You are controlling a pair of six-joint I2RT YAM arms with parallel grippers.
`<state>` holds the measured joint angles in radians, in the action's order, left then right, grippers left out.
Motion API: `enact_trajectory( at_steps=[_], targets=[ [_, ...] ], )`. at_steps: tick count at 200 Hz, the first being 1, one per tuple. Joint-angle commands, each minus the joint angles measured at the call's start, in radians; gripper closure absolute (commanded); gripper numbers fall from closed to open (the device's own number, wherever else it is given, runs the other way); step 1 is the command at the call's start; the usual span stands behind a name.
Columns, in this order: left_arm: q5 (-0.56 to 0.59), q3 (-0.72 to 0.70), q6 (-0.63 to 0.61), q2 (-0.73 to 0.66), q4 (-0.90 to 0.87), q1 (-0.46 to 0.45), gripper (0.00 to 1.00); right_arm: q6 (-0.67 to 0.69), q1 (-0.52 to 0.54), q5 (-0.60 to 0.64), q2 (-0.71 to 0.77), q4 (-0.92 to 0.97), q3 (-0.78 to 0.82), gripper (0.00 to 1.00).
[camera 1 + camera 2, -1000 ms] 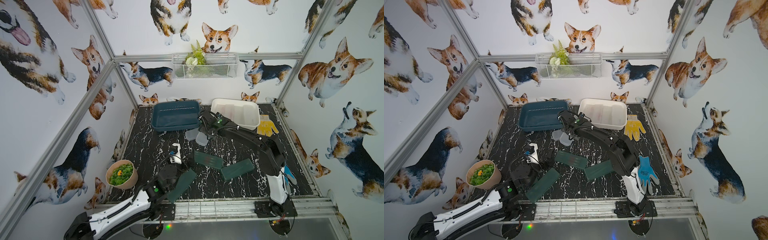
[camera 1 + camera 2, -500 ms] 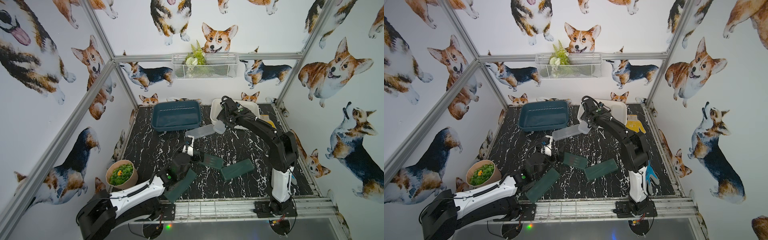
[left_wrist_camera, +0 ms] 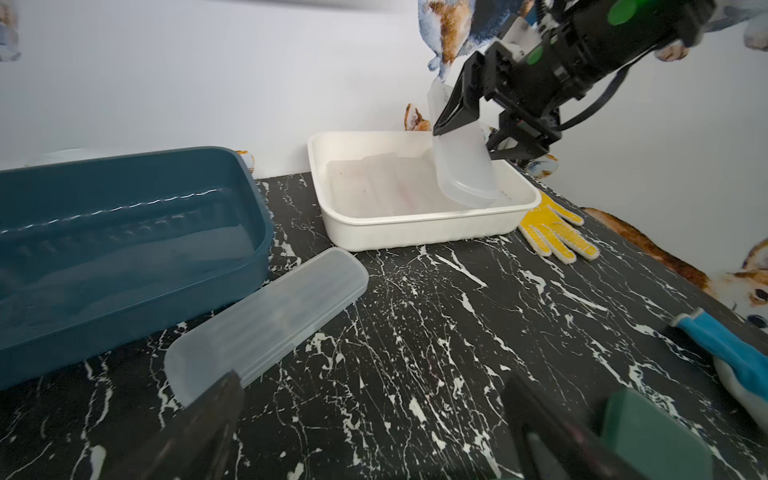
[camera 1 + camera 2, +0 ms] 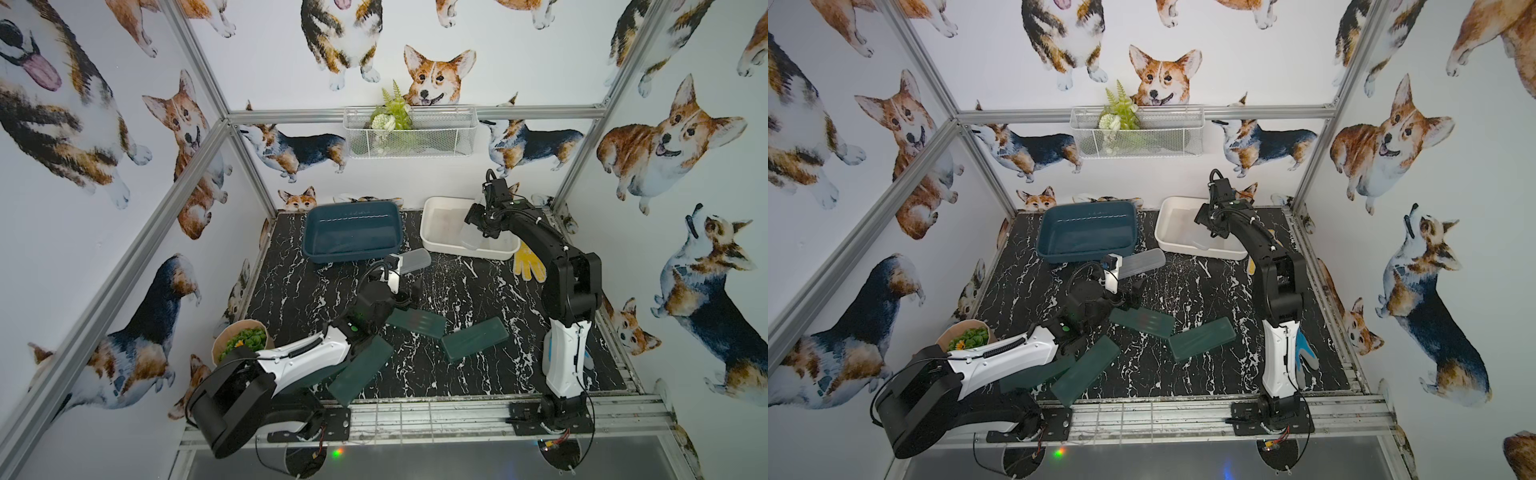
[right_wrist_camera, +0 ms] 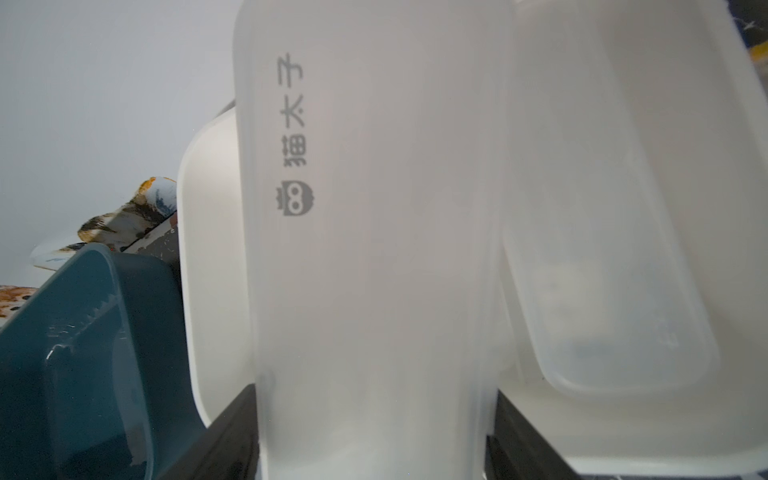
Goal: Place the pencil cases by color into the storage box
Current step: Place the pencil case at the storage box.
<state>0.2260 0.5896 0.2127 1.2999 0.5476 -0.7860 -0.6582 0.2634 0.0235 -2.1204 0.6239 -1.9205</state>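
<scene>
My right gripper (image 3: 465,137) is shut on a frosted white pencil case (image 5: 374,249), which hangs tilted with its lower end inside the white storage box (image 4: 428,241). More frosted cases (image 3: 382,187) lie in that box. The blue storage box (image 4: 309,253) stands left of it. Another frosted case (image 4: 415,261) lies on the table by the blue box. My left gripper (image 3: 370,395) is open and empty, low over the table beside a dark green case (image 4: 417,323). Other green cases (image 4: 473,338) (image 4: 361,370) lie nearer the front, and one (image 4: 1034,376) is partly under my left arm.
A yellow glove (image 4: 528,264) lies right of the white box, and a blue glove (image 4: 1306,353) lies by the right arm's base. A bowl of greens (image 4: 243,338) sits at the front left. A wire basket (image 4: 409,133) hangs on the back wall.
My right arm has carried the frosted case from beside the blue box to the white box. My left arm has reached forward towards the frosted case still by the blue box.
</scene>
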Motion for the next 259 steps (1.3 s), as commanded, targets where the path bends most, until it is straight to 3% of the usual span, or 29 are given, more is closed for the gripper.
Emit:
enact_trajectory(
  at_steps=[1, 85, 149, 259],
  targets=[
    [-0.078, 0.013, -0.024, 0.018, 0.050, 0.004, 0.00, 0.147, -0.011, -0.022, -0.037, -0.046, -0.041, 0.33],
    [-0.225, 0.005, -0.110, 0.035, 0.052, 0.004, 0.00, 0.340, -0.059, -0.108, -0.117, -0.107, -0.118, 0.32],
    [-0.251, 0.009, -0.121, 0.061, 0.049, 0.004, 0.00, 0.386, -0.075, -0.092, -0.212, -0.044, -0.247, 0.32],
    [-0.257, 0.009, -0.098, 0.088, 0.058, 0.004, 0.00, 0.393, -0.074, -0.022, -0.304, 0.040, -0.302, 0.31]
  ],
)
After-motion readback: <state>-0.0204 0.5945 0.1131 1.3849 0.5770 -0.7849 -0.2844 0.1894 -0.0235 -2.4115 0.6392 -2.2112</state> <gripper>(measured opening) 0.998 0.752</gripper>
